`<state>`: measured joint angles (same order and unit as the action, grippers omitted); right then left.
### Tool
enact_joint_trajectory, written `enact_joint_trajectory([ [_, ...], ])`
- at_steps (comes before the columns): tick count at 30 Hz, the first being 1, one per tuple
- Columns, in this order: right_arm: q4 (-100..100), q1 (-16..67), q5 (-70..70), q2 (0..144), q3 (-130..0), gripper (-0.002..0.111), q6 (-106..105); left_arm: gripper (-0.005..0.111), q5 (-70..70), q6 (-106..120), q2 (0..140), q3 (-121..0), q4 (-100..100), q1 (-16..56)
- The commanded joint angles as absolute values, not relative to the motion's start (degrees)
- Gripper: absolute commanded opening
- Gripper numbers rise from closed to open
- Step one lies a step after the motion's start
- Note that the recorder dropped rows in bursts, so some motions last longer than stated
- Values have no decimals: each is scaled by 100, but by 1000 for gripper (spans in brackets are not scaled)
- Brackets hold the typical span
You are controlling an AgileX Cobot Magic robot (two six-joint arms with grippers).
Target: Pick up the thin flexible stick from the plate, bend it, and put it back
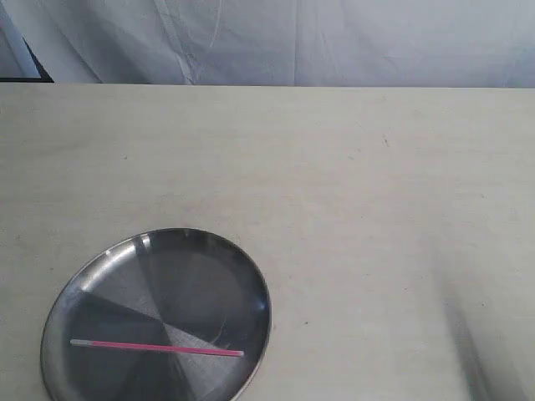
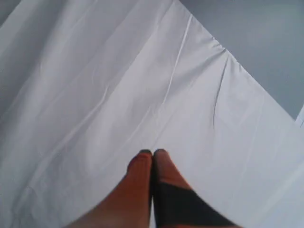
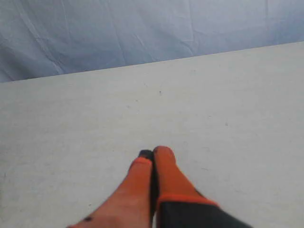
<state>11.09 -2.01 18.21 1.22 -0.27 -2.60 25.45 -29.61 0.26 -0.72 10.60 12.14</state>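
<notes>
A thin bright pink stick [image 1: 159, 347] with whitish tips lies straight across the near part of the round steel plate [image 1: 100, 271], at the front left of the table in the exterior view. Neither arm shows in that view. My left gripper [image 2: 153, 152] is shut with nothing in it, its orange fingers pressed together and facing a white cloth. In the right wrist view, my right gripper [image 3: 153, 152] is also shut and holds nothing, hanging over bare table. Neither wrist view shows the stick or the plate.
The pale wooden table [image 1: 351, 192] runs back to a white cloth backdrop [image 1: 292, 42]. A soft dark shadow [image 1: 493, 351] lies at the table's front right corner. The right wrist view shows the table's far edge [image 3: 156, 61] against the cloth.
</notes>
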Motion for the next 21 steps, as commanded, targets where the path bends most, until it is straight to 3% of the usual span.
enact_joint_trajectory([
  [1,1081,-221,1759,96,0,0,-290,0,607,-4510,103,-815,335,1286],
  [5,1081,-221,1759,96,0,0,-290,0,-1289,-4099,759,-2112,-509,1615],
  [10,1081,-221,1759,96,0,0,-290,0,-3966,-203,2493,-4012,1067,2438],
  [14,1081,-221,1759,96,0,0,-290,0,-5992,1271,4114,-5088,1504,2650],
  [17,1081,-221,1759,96,0,0,-290,0,-6699,1850,5129,-5471,1197,2650],
  [21,1104,-221,1759,96,0,0,-290,9,-6522,2603,6221,-5517,473,2650],
])
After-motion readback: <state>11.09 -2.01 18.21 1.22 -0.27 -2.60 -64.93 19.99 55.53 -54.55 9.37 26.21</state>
